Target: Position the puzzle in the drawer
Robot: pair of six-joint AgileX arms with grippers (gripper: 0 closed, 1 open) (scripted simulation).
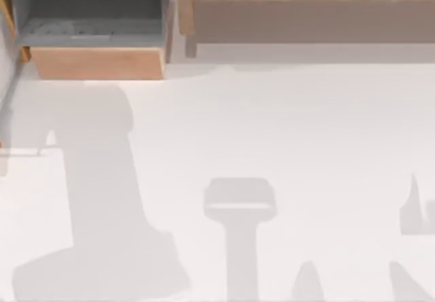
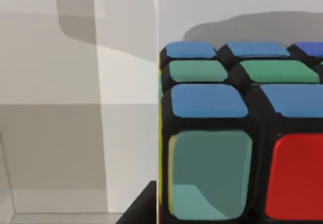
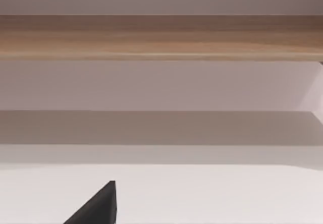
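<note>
Since the drawer must take the toy, it stands pulled open, and that helps. Biggest is the white table (image 1: 285, 145), with soft grey arm shadows lying across it. Next is the long wooden shelf (image 1: 306, 9) at the back on the right; it is not part of this job. The drawer (image 1: 98, 62) sits at the back left, its tan front facing the table and its grey inside open to the top, so a thing can drop in from above. A dark bit of the right gripper (image 3: 98, 206) hangs over the table, facing the shelf, out of the way. A dark bit of the left gripper (image 2: 144, 206) sits just beside the puzzle (image 2: 237, 133). The puzzle is very close to that arm's camera, with pale grey walls behind it, but it is not at the drawer. I cannot tell if either gripper is wide, narrow or holding
</note>
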